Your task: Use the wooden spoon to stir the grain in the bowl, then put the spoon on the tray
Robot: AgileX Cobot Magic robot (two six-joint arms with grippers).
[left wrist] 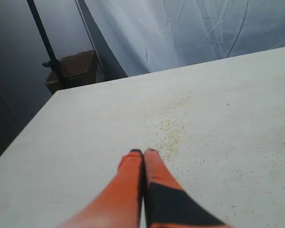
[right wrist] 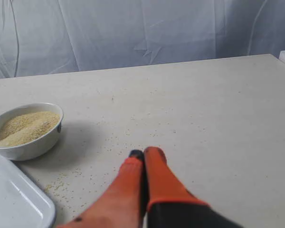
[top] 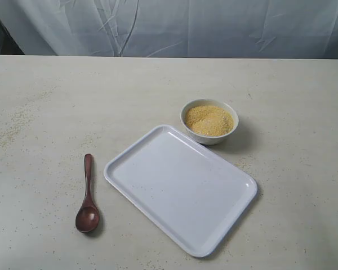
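The dark reddish-brown wooden spoon lies flat on the table, scoop toward the front, just left of the large white tray. Behind the tray's far corner stands the small white bowl holding a mound of yellow grain. Neither arm shows in the exterior view. My left gripper is shut with nothing in it, over bare table dusted with spilled grain; no task object appears in its view. My right gripper is shut and empty too, to the right of the bowl and the tray's corner.
Loose grains are scattered over the table, thickest at the left and round the bowl. A white cloth backdrop hangs behind the far edge. A brown box and a dark pole stand beyond the table's corner.
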